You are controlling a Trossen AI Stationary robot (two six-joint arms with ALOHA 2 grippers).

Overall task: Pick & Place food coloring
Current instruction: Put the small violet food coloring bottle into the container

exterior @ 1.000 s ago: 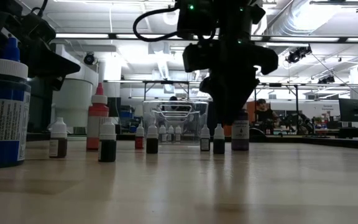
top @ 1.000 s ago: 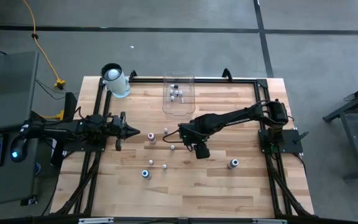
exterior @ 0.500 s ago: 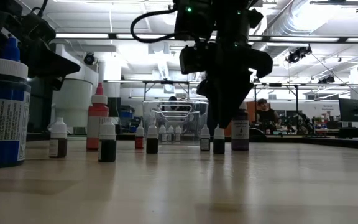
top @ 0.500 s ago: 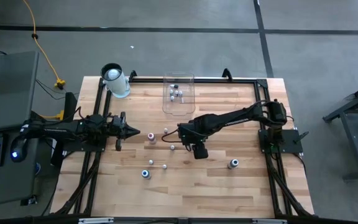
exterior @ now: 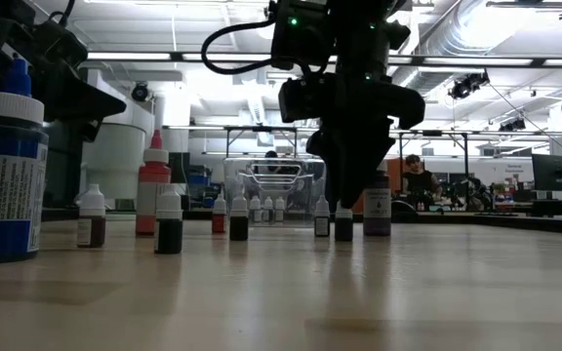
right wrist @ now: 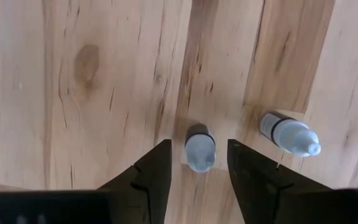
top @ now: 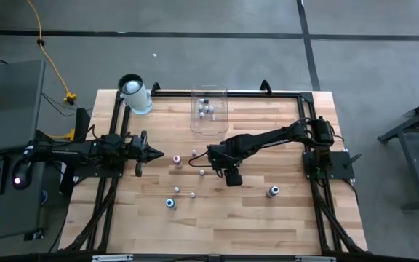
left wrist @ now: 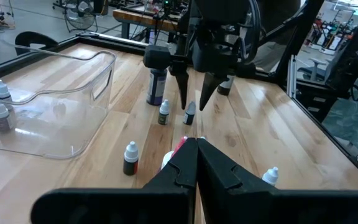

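You have the right end effector (right wrist: 197,163) pointing straight down at mid-tabletop, fingers open with a gap either side of one small food coloring bottle (right wrist: 200,151). That bottle stands upright, long axis vertical, cap up, between the fingertips (right wrist: 156,163) but not gripped. A second small bottle (right wrist: 289,135) stands just beside it, also upright.

From the low view, near to far: a big blue bottle (exterior: 6,175) at the near left edge, then small dark bottles (exterior: 169,222) upright on the tabletop (exterior: 281,292), a taller red bottle (exterior: 152,185) behind them, all caps up. The right end effector (exterior: 342,200) comes down over a small bottle in the middle row.

Farther back sits the clear bin (top: 209,110) with several tiny bottles inside, upright. A white cylinder (top: 134,93) stands at the far left corner.

Your left end effector (top: 172,156) is closed, empty, parked at the left side, pointing right along the tabletop.
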